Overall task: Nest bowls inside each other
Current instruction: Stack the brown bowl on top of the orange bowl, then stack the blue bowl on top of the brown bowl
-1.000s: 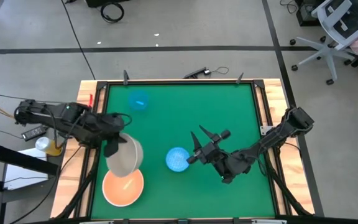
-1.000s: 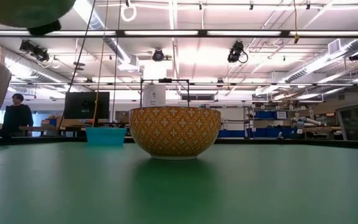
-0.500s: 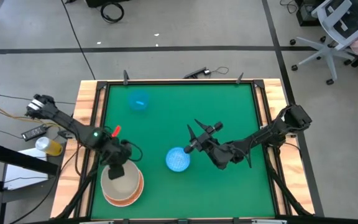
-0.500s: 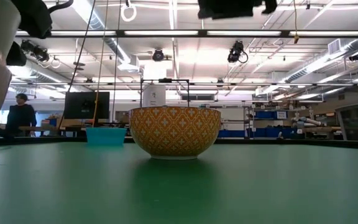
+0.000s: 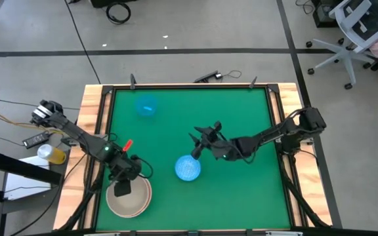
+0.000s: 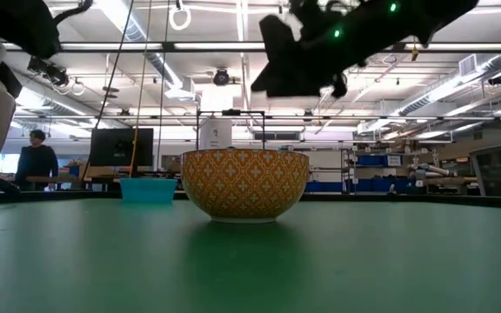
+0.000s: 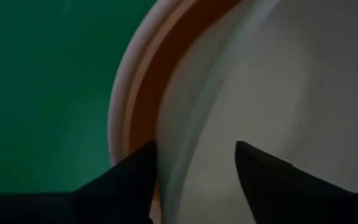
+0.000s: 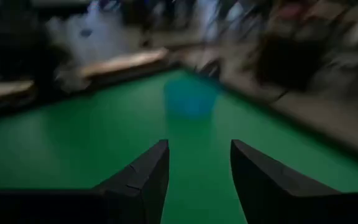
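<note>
The cream-beige bowl (image 5: 129,198) now sits inside the peach-orange bowl (image 7: 143,93), down in the lower left of the high view, where a second ago it hung tilted in the left claw (image 5: 123,187) above the orange one. Only a thin orange rim shows around it in the left wrist view, with a paler rim outside that, which may be the large white bowl (image 7: 115,99) underneath; I cannot tell for sure. The left claw is over the upper left part of the stack's rim, and its fingers (image 7: 132,177) have parted since half a second ago: one sits outside the beige wall and one inside, no longer pinching it. That reads as a release, so this nesting step looks done.

The pale-speckled blue bowl (image 5: 188,168) stands alone at the lower middle of the green bench (image 5: 241,118), unmoved. The right claw (image 5: 196,143) has swung from beside that bowl to just above and to the right of it, fingers apart and holding nothing. The other blue bowl (image 5: 146,105) stays in the upper left of the bench, well apart from everything.

Judging from this, two small blue bowls remain to be nested into the stack.
</note>
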Available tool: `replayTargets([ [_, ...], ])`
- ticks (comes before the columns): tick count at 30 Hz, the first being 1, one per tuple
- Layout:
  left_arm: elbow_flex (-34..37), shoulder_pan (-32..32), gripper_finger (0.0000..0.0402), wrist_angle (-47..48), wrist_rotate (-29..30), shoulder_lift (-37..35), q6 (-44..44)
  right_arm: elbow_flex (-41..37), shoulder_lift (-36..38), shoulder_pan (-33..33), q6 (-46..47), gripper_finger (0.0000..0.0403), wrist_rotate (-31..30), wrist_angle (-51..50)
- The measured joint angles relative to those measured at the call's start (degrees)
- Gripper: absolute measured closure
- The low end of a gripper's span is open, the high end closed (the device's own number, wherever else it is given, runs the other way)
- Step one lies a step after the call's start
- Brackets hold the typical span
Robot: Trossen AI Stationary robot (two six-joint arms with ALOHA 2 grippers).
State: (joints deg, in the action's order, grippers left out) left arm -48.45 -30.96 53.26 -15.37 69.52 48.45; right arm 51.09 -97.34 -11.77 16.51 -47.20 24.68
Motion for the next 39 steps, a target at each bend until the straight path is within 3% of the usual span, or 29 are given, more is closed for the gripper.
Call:
replayTargets([
  [4, -1.45, 0.0, 0.0152, 0.26, 0.14, -1.94, -0.02, 0.0, -0.02, 3.8, 6.55, 0.0226, 16.51, -6.06],
  [6, -2.16, -0.35, 0.0145, -0.44, 0.29, -2.94, -0.43, 0.0, 0.0, 5.06, 9.2, 0.0226, 21.35, -7.35],
  [12, -1.07, -1.08, 0.0141, -0.65, 4.19, -3.1, -0.01, 0.0, -0.01, 5.92, 10.97, 0.0226, 22.42, -8.06],
  [20, -0.65, -0.32, 0.014, 0.87, -2.13, -3.34, 0.46, 0.0, -0.01, 5.86, 11.01, 0.0228, 22.93, -8.04],
  [24, -1.6, 0.64, 0.014, 2.75, -1.21, -5.25, 0.2, 0.0, 0.0, 5.86, 13.14, 0.0228, 24.71, -7.81],
  [31, -3.8, 1.81, 0.014, 2.76, 10.32, -10.96, -4.49, 0.04, -0.3, 4.5, 13.86, 0.0228, 26.5, -5.9],
  [34, -3.8, 1.92, 0.014, 2.66, 21.45, -13.48, -8.38, 1.73, -3.72, 3.34, 13.42, 0.0228, 26.88, -2.91],
  [37, -3.8, 1.95, 0.0141, -0.29, 34.22, -14.23, -12.98, 6.93, -11.58, 2.15, 13.51, 0.0228, 27.41, 0.0],
  [39, -3.8, 2.43, 0.0141, -3.13, 39.02, -14.18, -16.35, 11.74, -17.28, 1.72, 12.65, 0.0228, 27.86, -0.87],
])
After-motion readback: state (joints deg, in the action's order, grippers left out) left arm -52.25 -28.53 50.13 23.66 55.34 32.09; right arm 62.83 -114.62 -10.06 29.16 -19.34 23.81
